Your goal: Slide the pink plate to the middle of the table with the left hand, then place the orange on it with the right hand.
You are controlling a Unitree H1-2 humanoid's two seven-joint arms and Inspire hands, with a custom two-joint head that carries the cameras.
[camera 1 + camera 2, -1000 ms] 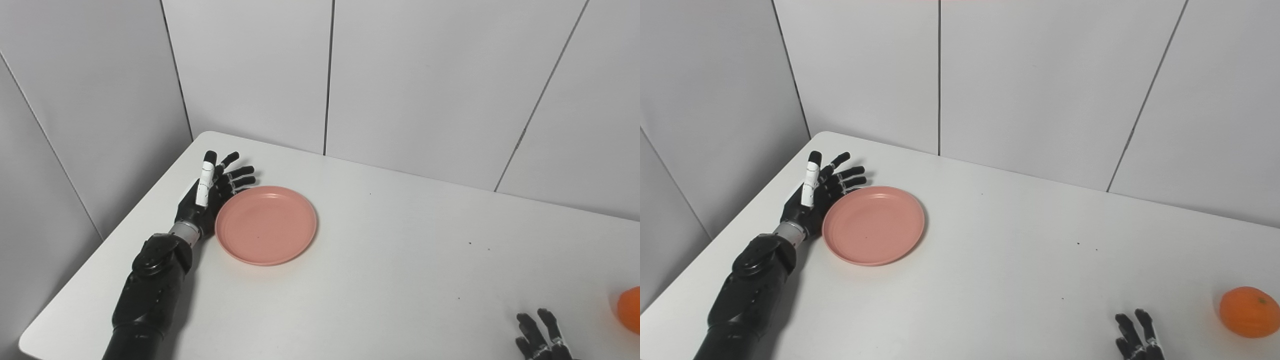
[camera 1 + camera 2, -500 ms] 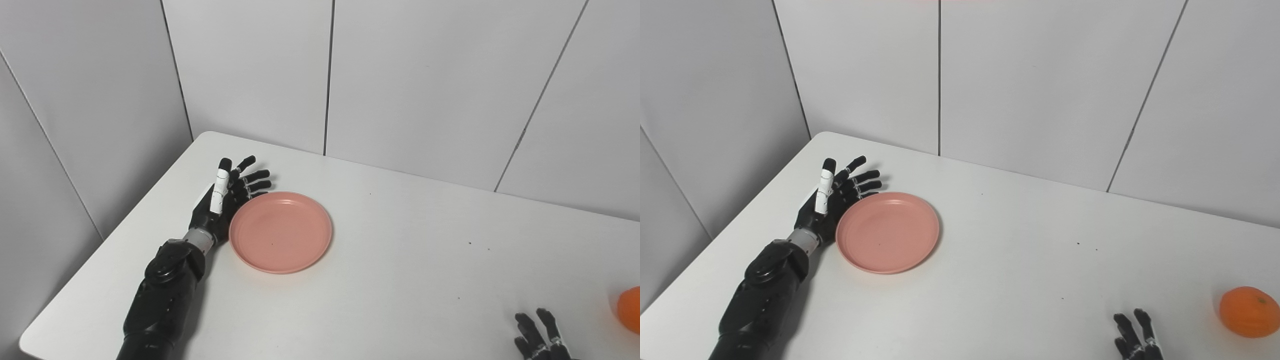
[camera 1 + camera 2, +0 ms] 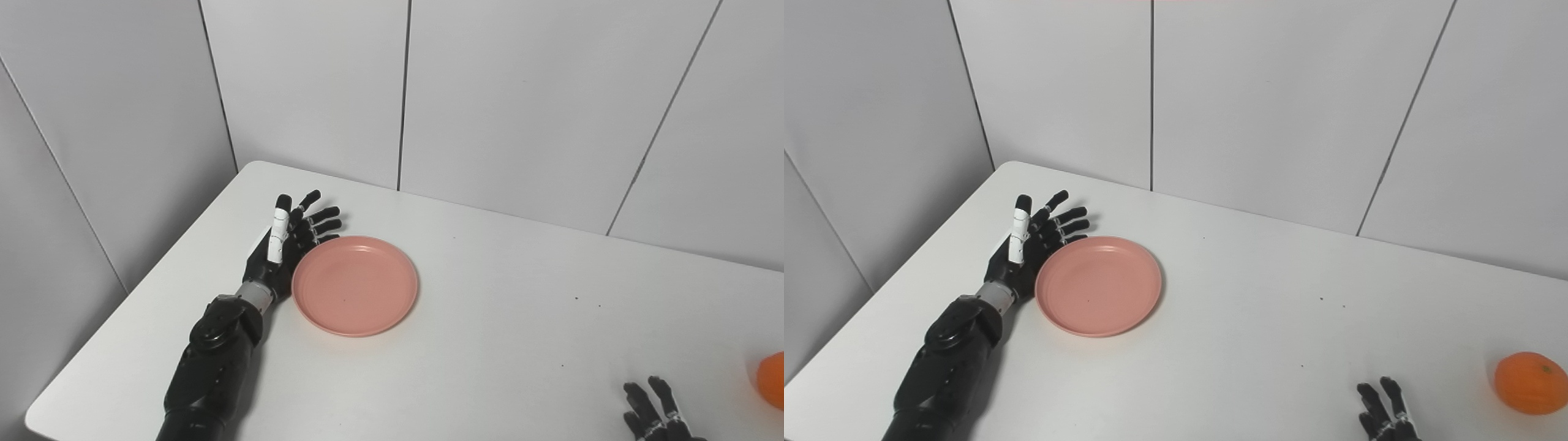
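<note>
1. White wall panels back the white table.
2. Plate, pink, lies left of the table's middle, far from the orange.
3. Left hand stands edge-on, fingers spread and grasping nothing, palm against the plate's left rim; pushing high on that rim could tip the plate or let it slip past.
4. Orange sits near the table's right edge.
5. Right hand waits beside it, barely in view: fingers apart, empty.

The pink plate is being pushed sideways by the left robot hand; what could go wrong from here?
1. The left robot hand only leans on the pink plate's rim, so the plate might spin or slip away.
2. The orange lies near the table's right side and might roll off if bumped.
</note>
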